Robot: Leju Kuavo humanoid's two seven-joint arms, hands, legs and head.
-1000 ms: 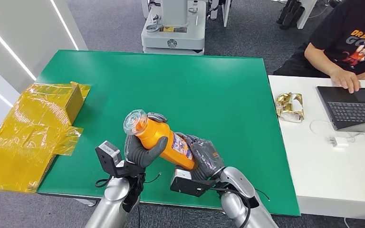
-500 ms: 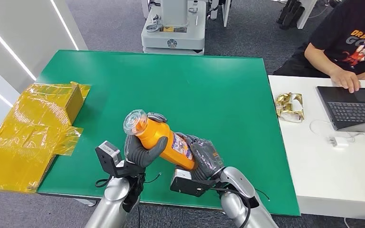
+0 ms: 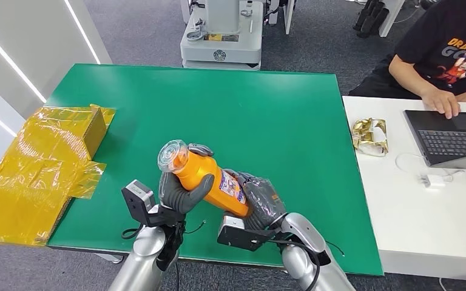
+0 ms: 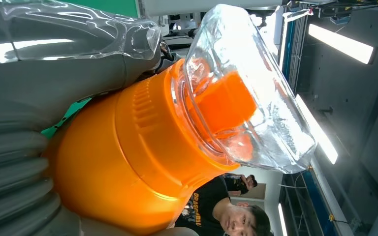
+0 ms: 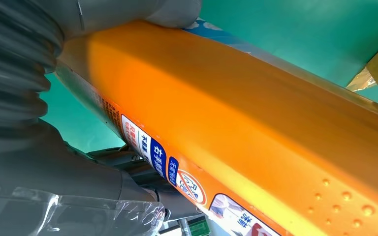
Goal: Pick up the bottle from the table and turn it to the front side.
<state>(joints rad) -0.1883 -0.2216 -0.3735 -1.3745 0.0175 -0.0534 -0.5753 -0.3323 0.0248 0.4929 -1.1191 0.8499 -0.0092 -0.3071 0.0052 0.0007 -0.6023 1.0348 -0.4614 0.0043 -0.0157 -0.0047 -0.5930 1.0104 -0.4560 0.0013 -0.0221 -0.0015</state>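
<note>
Covering much of the bottle (image 3: 209,177), the two hands hide its lower end and part of its label, so the base cannot be made out in the head view. The left hand (image 3: 181,191) wraps its fingers around the upper body just under the neck, clamped on it, and the right hand (image 3: 261,203) is closed on the lower part, its fingers curled over the label. In the left wrist view the hand's grey cover and thumb crowd one side and the bottle's body is cut off at the picture's edge; in the right wrist view the bottle runs across the picture with both ends cut off, and the small print on the label is too fine to read.

The bottle is held off the green table (image 3: 255,115), above its near edge, lying tilted with the cap (image 3: 172,154) pointing up and away from the right hand. It is bright orange with a ribbed shoulder, a clear domed cap over an orange nozzle, and a white and blue label (image 5: 167,167) with a red ring mark; small raised dots show on its skin in the right wrist view.

On the table's left end lies a box wrapped in yellow film (image 3: 42,163). Past the table's right edge stands a white desk (image 3: 412,212) with a laptop (image 3: 455,136), where a person (image 3: 449,54) sits.
</note>
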